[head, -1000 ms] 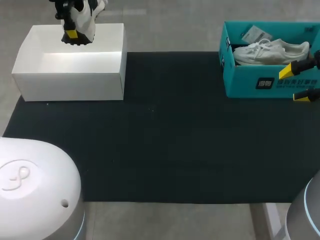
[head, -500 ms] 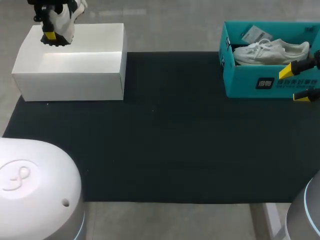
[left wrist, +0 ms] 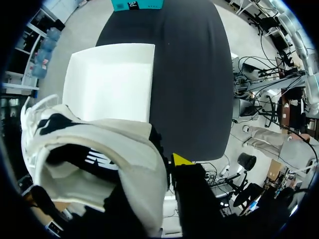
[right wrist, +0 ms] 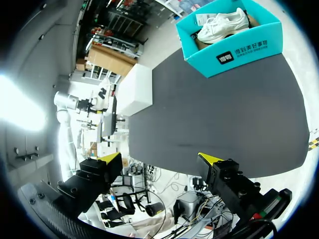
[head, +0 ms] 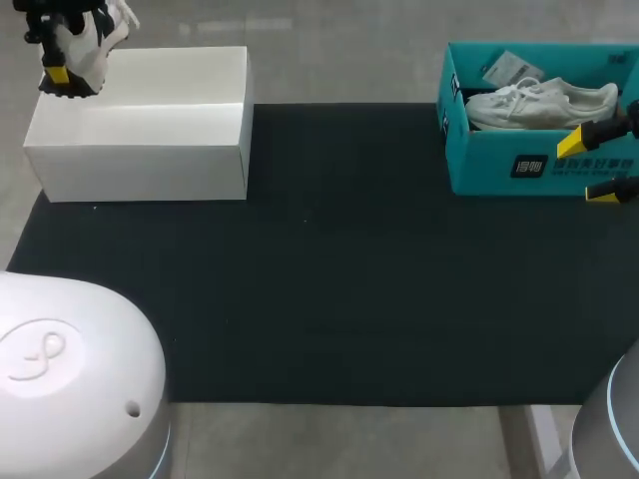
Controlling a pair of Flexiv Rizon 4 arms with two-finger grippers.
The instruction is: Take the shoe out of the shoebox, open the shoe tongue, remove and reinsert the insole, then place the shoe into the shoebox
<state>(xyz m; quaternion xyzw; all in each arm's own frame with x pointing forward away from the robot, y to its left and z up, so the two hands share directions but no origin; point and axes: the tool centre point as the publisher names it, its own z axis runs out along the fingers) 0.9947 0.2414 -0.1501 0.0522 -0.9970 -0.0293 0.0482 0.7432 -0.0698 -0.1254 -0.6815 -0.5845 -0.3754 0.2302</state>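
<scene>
Dark desk (head: 349, 279) carries a white box (head: 140, 150) at left, a teal box (head: 499, 165) at right. Left jaws pinch the shoe (head: 92, 42) above the white box's far-left corner; right jaws hang spread by the teal box. Best bring it sole-down to mid-desk, grip firm.

I count two shoes: a shoe with black trim (head: 88, 45) and a white shoe (head: 539, 103). There are two boxes, one white box (head: 140, 170) and one teal box (head: 489, 160). One black mat (head: 349, 279). One paper tag (head: 509, 68). Two grippers show: the left gripper (head: 60, 70) and the right gripper (head: 589, 168).
</scene>
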